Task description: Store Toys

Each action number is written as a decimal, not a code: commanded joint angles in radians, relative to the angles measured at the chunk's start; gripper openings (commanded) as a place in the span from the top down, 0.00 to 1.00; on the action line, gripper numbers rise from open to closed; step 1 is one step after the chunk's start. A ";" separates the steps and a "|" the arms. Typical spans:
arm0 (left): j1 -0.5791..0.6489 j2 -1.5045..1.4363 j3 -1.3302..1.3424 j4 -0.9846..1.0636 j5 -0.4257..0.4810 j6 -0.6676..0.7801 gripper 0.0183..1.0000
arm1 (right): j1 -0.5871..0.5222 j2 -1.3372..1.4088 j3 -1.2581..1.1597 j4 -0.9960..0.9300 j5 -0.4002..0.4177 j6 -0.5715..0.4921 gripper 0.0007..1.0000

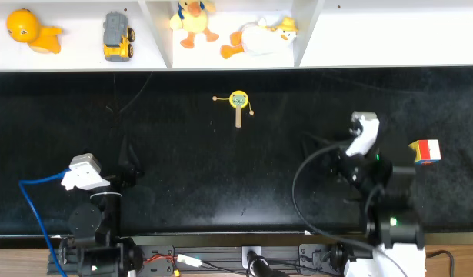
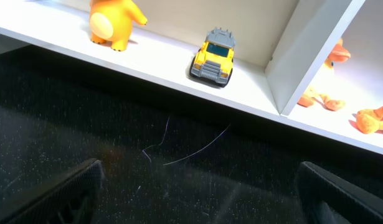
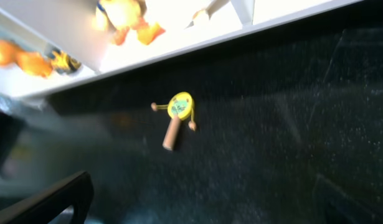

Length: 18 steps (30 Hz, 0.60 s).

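Overexposed white shelf [image 1: 374,31] glares above the dim black table [image 1: 182,177].

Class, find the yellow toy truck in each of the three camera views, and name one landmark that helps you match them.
Top view: the yellow toy truck stands on the white shelf, in the leftmost compartment, right of the orange duck.
Left wrist view: the truck is on the shelf, between the duck and a divider.
Right wrist view: the truck is blurred, beside the duck.
Shared landmark: the orange duck.
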 commanded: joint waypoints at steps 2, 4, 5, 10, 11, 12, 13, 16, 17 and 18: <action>-0.008 -0.012 -0.010 0.005 0.013 0.019 0.00 | 0.097 0.176 0.155 -0.053 0.075 -0.143 0.00; -0.008 -0.012 -0.010 0.005 0.013 0.019 0.00 | 0.156 0.241 0.207 -0.068 0.122 -0.154 0.00; -0.008 -0.012 -0.010 0.005 0.013 0.019 0.00 | 0.188 0.272 0.233 -0.075 0.151 -0.158 0.00; -0.008 -0.012 -0.010 0.005 0.013 0.019 0.00 | 0.327 0.406 0.337 -0.099 0.263 -0.169 0.00; -0.008 -0.012 -0.010 0.005 0.013 0.019 0.00 | 0.348 0.434 0.355 -0.100 0.270 -0.170 0.00; -0.008 -0.012 -0.010 0.005 0.013 0.019 0.00 | 0.365 0.459 0.370 -0.103 0.272 -0.174 0.00; -0.008 -0.012 -0.010 0.005 0.013 0.019 0.00 | 0.384 0.488 0.389 -0.110 0.274 -0.180 0.00; -0.008 -0.012 -0.010 0.005 0.013 0.019 0.00 | 0.430 0.570 0.437 -0.134 0.276 -0.181 0.03; -0.008 -0.012 -0.010 0.005 0.013 0.019 0.00 | 0.443 0.594 0.450 -0.143 0.277 -0.185 0.04; -0.008 -0.012 -0.010 0.005 0.013 0.019 0.00 | 0.459 0.621 0.465 -0.153 0.284 -0.184 0.04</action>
